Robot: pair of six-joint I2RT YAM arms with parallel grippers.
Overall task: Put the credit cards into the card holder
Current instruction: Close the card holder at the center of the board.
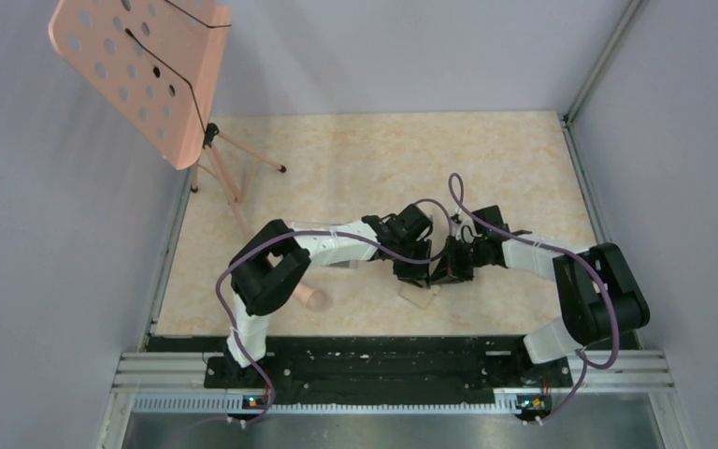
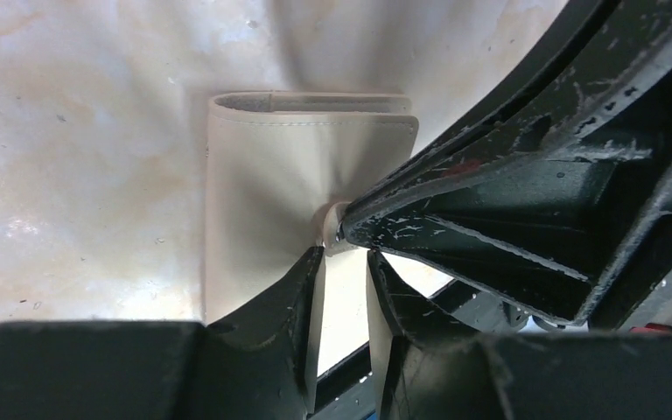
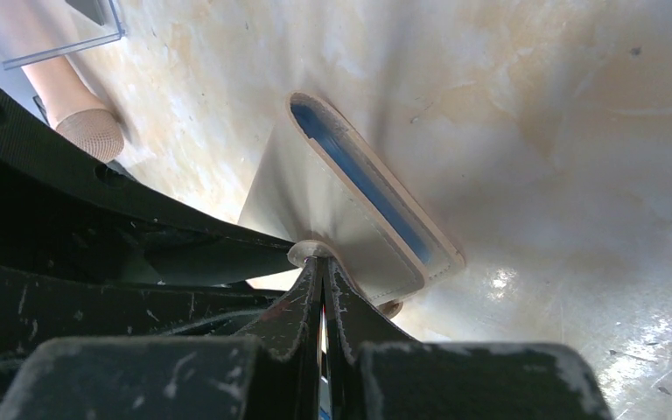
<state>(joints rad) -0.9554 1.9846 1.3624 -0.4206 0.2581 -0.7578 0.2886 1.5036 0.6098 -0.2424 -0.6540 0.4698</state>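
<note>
1. Left wrist view: the left gripper (image 2: 346, 261) has its two fingers a little apart, straddling the near edge of the card holder (image 2: 271, 175). A strip of tan shows in the gap, but from this close angle I cannot tell whether either finger touches it.
2. The right gripper (image 3: 319, 262) comes in from the side and meets the card holder just above the left gripper's gap. Its fingers are pressed together, pinching a small rounded bit of the tan edge.
3. The card holder stretches away from both sets of fingertips. It is folded, with a tan face outward. The right wrist view shows a narrow slit along one edge with blue-grey lining inside.
4. In the top external view, both grippers meet tip to tip over the card holder on the beige marbled table (image 1: 383, 159).
5. A pinkish cylinder (image 3: 79, 122) lies near the card holder on the left arm's side, with a clear plastic box (image 3: 52, 35) just beyond it.
6. A pink perforated stand (image 1: 140, 75) is well apart from the card holder, at the table's far left corner.
</note>
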